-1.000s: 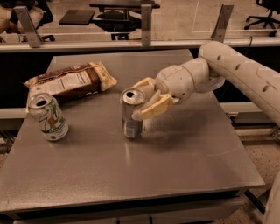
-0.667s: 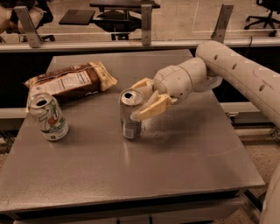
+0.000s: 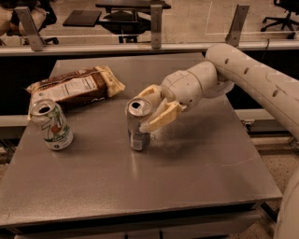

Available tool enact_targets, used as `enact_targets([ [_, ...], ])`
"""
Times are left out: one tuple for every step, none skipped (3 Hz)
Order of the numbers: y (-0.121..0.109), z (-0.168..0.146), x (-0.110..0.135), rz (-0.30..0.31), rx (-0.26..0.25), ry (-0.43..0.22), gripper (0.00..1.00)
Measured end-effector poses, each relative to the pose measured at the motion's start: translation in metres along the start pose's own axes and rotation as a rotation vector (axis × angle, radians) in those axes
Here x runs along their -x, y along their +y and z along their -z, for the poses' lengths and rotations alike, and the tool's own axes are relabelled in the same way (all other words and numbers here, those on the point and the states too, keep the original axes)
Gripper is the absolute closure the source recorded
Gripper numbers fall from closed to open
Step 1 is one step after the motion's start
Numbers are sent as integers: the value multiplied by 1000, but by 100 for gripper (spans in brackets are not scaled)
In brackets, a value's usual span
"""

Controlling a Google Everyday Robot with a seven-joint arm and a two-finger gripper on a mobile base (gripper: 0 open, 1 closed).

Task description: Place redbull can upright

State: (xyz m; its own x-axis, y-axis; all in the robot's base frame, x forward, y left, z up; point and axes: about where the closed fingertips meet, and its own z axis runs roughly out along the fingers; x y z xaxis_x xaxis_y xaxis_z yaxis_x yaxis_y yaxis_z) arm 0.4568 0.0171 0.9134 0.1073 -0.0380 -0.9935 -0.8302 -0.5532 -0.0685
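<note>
Gripper (image 3: 147, 109) near the middle of the bench (image 3: 187, 177), as I saw it from the remote station. Its two cream-coloured fingers (image 3: 163, 116) were spread apart in a released pose. One reached behind the rim of the redbull can (image 3: 135, 135) and the other slanted down across the can's upper right side. I could not tell whether either finger was touching the metal.

The redbull can stood upright on its base on the bench, its silver top with the open pull-tab hole facing up, roughly central and slightly left of the gripper's wrist. The white arm (image 3: 252, 74) entered from the right edge of the view and ran leftward above the bench to a rounded wrist housing just right of the can.

Well apart to the left, near the bench's left edge, a white-and-green can (image 3: 52, 126) also stood upright, leaning a little in appearance, with its top opened. Behind it, toward the far left corner, a brown snack bag (image 3: 74, 86) lay flat with its printed label facing up; the bag and the white-and-green can were close together, but I could not tell if they touched.

Beyond the far edge of the bench ran a pale rail (image 3: 117, 46) with upright posts, and office chairs (image 3: 126, 14) showed behind it.
</note>
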Motion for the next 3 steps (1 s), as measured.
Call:
enact_targets([
  [-7,-2,-1,1,-24,6,5],
  [-13,-3,-1,2,-41,10,0],
  [-14,-3,-1,2,-42,10,0],
])
